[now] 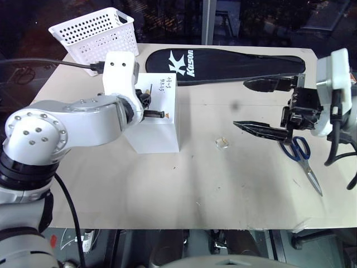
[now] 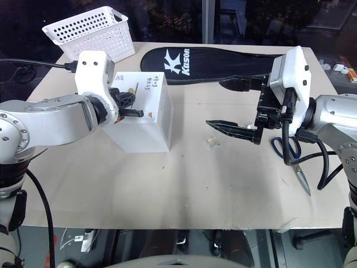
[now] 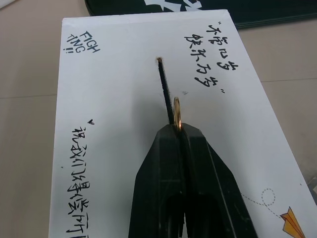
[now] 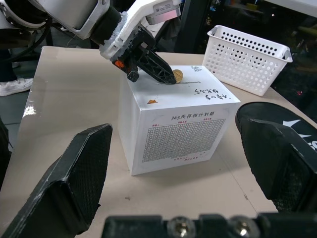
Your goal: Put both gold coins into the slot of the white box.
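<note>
One gold coin (image 3: 177, 111), half hidden, pinched edge-on by the closed left gripper (image 3: 179, 130) over the slot (image 3: 163, 89) of the white box (image 4: 173, 129). One clear case (image 1: 221, 143) on the table; contents indistinct. Right gripper (image 2: 234, 106) wide apart, empty.

Head pair: set high, looking forward and down over the beige rectangular tabletop (image 1: 195, 184); the white cardboard box (image 1: 159, 131) lies toward ten o'clock.
Left wrist: very near, looking down along its closed black fingers (image 3: 190, 188) onto the box top and its thin dark slot (image 3: 165, 89).
Right wrist: farther back, facing the box side between its spread black fingers (image 4: 74, 183).
Shared: all four see the box; the head pair and right wrist also share the white perforated plastic basket (image 4: 247, 57).
</note>
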Robot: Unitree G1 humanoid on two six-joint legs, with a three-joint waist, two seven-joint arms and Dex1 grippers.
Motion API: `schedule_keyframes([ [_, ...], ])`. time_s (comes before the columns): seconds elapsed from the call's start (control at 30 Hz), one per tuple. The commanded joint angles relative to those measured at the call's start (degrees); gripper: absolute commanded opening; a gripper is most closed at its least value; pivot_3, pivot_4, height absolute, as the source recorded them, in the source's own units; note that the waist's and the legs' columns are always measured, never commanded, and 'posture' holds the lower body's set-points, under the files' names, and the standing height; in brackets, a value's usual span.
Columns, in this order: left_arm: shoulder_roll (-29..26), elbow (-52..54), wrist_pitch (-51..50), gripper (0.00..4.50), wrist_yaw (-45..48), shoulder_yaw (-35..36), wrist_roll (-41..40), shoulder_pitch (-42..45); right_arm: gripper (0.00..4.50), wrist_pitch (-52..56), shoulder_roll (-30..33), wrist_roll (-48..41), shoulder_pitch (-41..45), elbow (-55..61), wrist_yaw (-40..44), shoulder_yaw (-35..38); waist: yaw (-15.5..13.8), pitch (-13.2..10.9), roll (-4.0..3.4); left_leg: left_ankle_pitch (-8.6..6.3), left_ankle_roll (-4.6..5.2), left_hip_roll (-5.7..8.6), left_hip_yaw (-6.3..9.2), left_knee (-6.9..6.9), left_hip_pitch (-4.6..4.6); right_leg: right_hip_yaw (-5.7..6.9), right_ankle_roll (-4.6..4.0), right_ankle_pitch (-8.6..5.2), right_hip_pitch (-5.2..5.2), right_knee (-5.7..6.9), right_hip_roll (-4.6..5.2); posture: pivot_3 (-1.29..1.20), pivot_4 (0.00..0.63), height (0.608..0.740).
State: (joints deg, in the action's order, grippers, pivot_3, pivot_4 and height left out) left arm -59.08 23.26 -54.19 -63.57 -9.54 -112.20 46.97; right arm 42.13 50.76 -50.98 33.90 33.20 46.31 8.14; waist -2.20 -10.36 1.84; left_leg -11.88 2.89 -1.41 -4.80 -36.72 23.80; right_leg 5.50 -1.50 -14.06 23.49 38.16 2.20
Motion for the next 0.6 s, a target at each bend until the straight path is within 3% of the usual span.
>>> schedule_keyframes([
  [0.03, -0.74, 0.28, 0.54, 0.0, -1.01, -0.19, -0.66, -0.02, 4.45, -0.7, 0.09, -0.3, 1.44, 0.92, 0.27, 0.88, 0.0, 0.0, 0.0, 0.0, 0.0, 0.0, 0.0, 0.0, 0.0, 0.0, 0.0, 0.0, 0.0, 0.0, 0.0, 0.0, 0.15, 0.738],
  [0.57, 0.04, 0.26, 1.0, 0.0, -0.62, -0.18, -0.8, -0.65, 4.45, -0.29, 0.23, -0.46, 1.61, 1.17, 0.08, 0.84, -0.01, 0.0, 0.0, 0.0, 0.0, 0.0, 0.0, -0.04, 0.0, 0.0, 0.0, 0.0, 0.0, 0.04, 0.0, 0.0, 0.15, 0.738],
  [0.6, 0.05, 0.27, 1.05, 0.27, -0.64, -0.17, -0.8, -0.69, 4.49, -0.27, 0.24, -0.49, 1.58, 1.18, 0.06, 0.89, -0.01, 0.0, 0.0, 0.0, 0.0, 0.0, 0.0, -0.05, 0.0, 0.0, 0.0, 0.0, 0.0, 0.04, 0.0, 0.0, 0.15, 0.738],
])
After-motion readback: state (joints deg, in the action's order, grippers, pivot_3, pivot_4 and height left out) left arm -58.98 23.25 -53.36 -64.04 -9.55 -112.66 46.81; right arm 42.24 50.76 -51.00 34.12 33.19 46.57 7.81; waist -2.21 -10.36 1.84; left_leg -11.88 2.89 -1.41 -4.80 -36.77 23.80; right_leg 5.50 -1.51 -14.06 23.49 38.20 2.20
